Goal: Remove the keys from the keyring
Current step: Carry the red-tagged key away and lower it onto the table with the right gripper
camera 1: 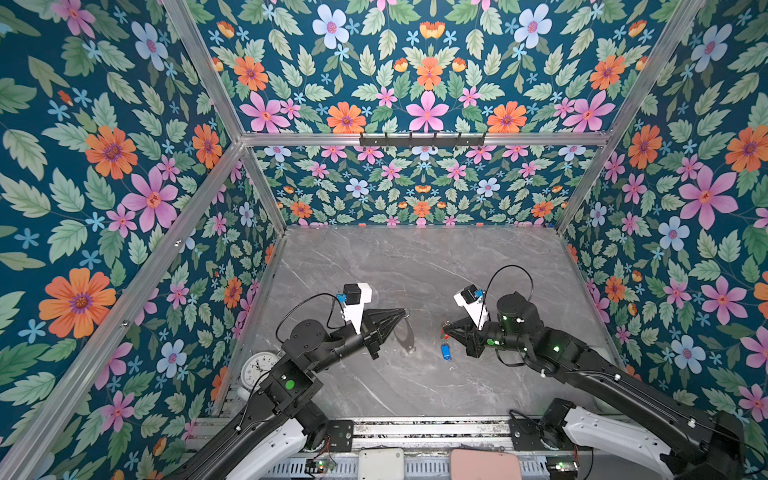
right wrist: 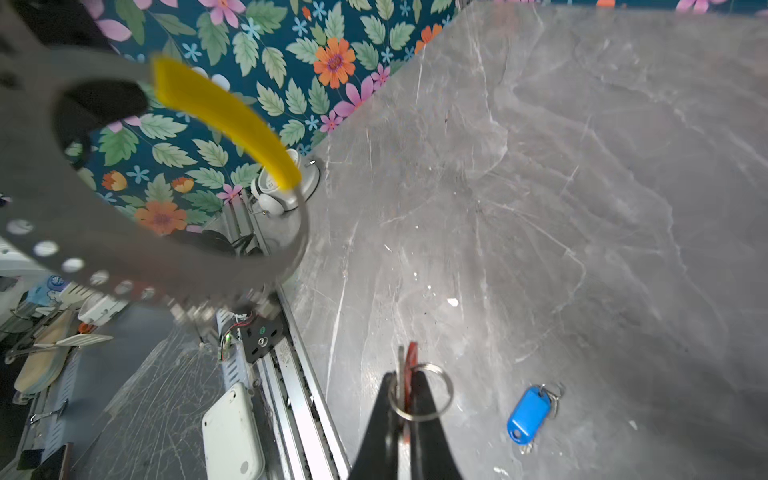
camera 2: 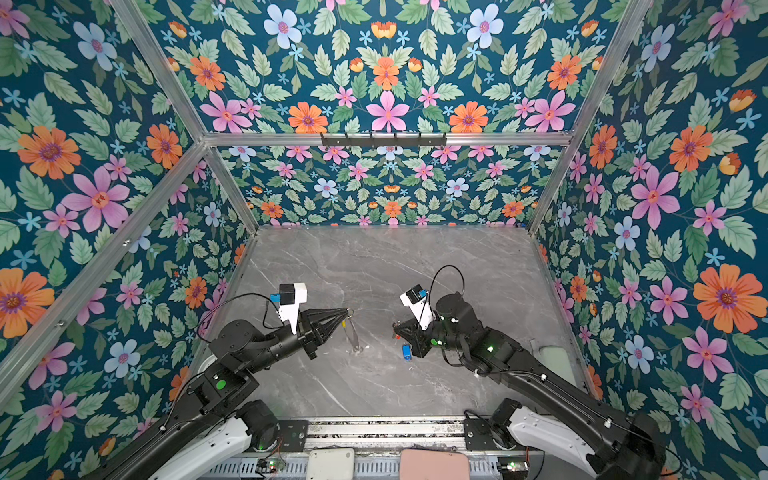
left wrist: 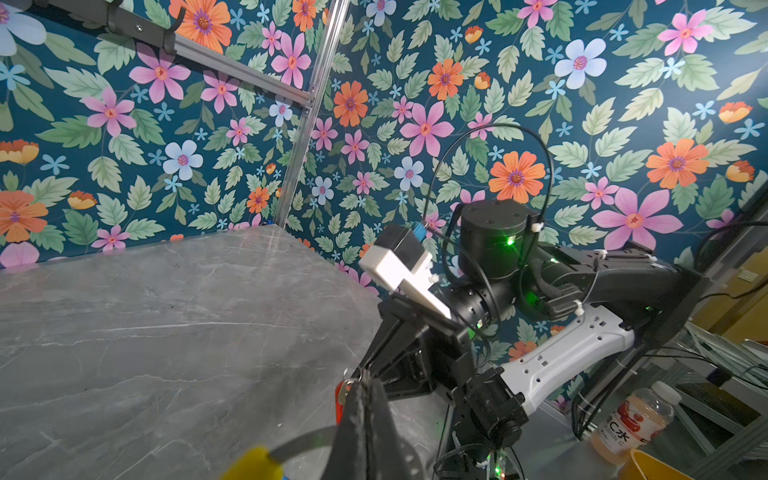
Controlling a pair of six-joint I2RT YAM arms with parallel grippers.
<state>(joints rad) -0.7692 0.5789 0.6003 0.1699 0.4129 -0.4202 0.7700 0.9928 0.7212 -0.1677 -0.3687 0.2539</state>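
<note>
My left gripper (camera 1: 404,312) clamps the large grey metal keyring (right wrist: 226,112) with yellow sleeve. My right gripper (right wrist: 406,378) pinches the red-orange-tagged silver key (right wrist: 411,355). The blue-tagged key (right wrist: 528,415) lies on the grey counter (camera 1: 415,266) beside my right gripper.

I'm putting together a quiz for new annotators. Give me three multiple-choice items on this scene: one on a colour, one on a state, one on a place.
1. The sleeve on the keyring is: A) green B) yellow C) white
2. The right hand is: A) open and empty B) shut on the red-tagged key C) shut on the keyring
3. The blue-tagged key is: A) lying on the table B) hanging on the keyring C) in the right hand

Answers: 1 B, the right wrist view shows a yellow arc on the hoop. 2 B, it pinches the red tag. 3 A, it lies loose on the marble beside that hand.
</note>
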